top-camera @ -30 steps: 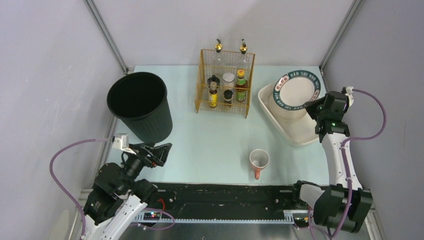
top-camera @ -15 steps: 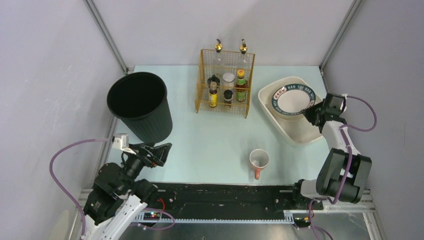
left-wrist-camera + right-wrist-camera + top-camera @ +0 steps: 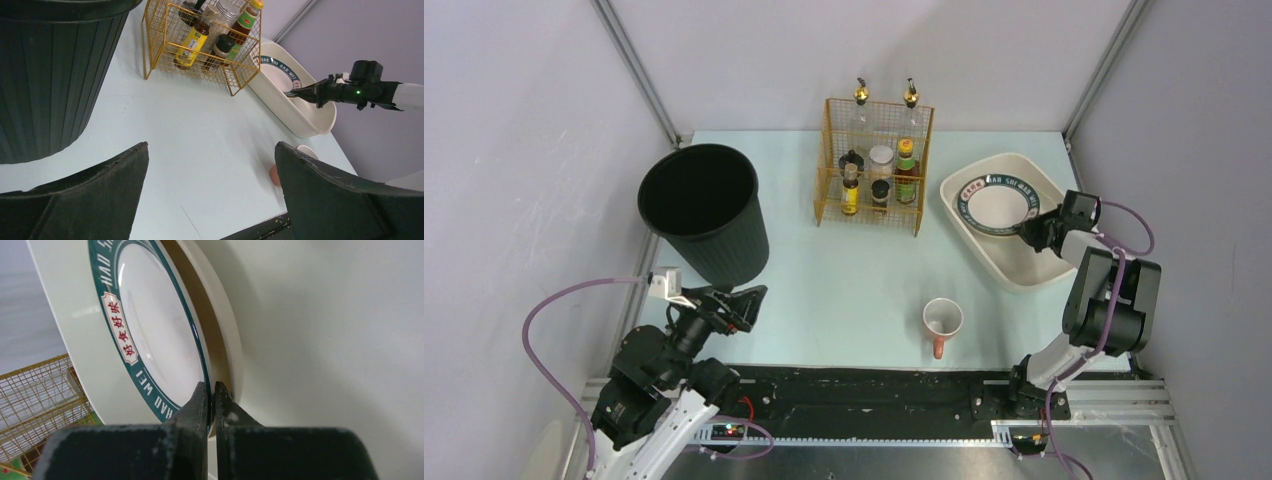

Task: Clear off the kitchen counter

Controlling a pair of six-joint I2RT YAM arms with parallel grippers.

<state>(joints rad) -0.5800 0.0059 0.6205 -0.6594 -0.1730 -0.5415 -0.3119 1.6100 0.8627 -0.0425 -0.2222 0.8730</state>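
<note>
In front of both arm bases, the mint tabletop (image 3: 844,280) carries a mug (image 3: 942,322), black bin (image 3: 699,210), wire rack (image 3: 874,165) and white tub (image 3: 1009,268). The right claw (image 3: 1027,232) pinches the rim of a plate (image 3: 996,203) (lying in the tub); the left claw (image 3: 749,300) hangs spread.

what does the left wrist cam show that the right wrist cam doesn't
Only the left wrist view: the black bin, the mug, the bottles in the gold wire rack, bare kitchen counter, and the left end effector, open with nothing between its fingers.
Only the right wrist view: a close look at the right end effector closed on the plate rim, and the red characters on its green band.
Both: the plate, the white tub around it, and the rack.
</note>
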